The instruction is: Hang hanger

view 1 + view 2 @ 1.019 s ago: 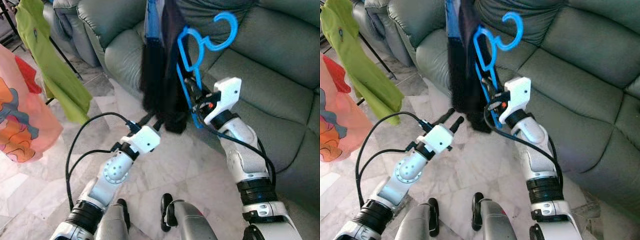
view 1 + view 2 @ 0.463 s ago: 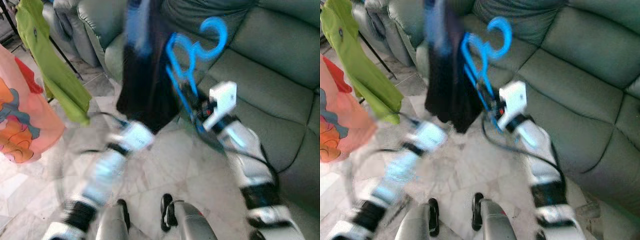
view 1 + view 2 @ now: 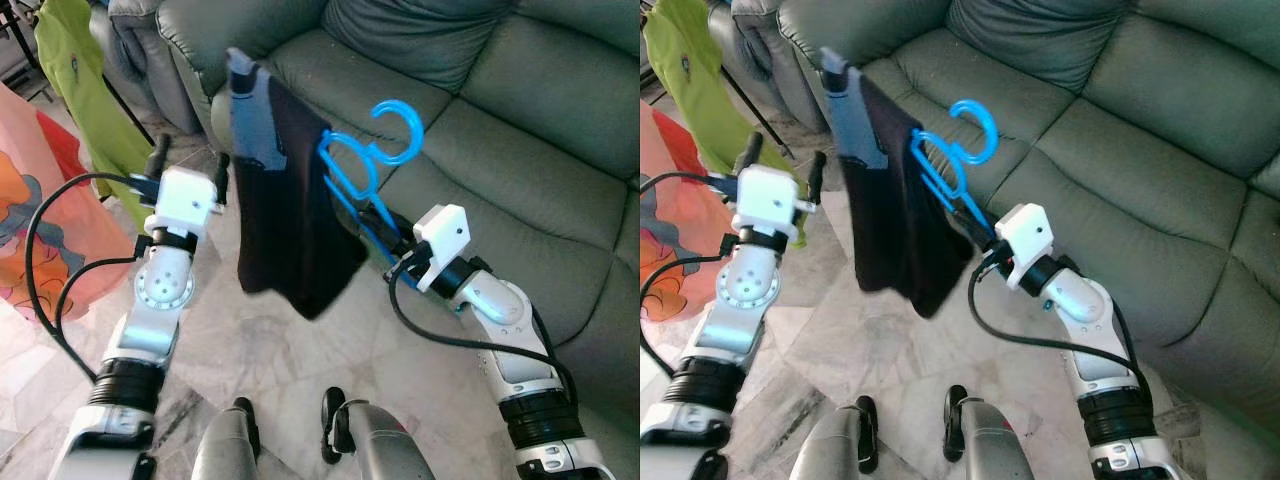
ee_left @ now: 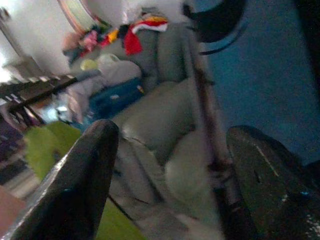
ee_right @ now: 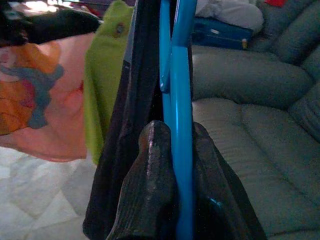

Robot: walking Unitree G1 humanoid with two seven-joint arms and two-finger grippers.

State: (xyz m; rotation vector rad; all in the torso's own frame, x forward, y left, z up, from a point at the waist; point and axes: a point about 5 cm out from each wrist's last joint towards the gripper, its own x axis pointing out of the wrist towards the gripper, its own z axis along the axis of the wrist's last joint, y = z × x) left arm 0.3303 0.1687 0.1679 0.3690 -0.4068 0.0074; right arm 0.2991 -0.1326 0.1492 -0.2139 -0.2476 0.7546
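Grey-green sofa (image 3: 520,110) spans the background, with a lime-green garment (image 3: 80,90) and an orange-pink printed cloth (image 3: 30,200) hanging at the robot's left. Dark garment (image 3: 290,220) drapes from the blue hanger (image 3: 350,170), held up in front of the sofa, hook pointing upward. Right gripper (image 5: 172,165) is clamped on the hanger's lower frame; left gripper (image 3: 190,165) is raised just beside the garment, fingers (image 4: 75,180) spread and grasping nothing.

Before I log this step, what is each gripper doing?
Left gripper: open, holding nothing, raised beside the dark garment.
Right gripper: shut on the blue hanger carrying that garment.
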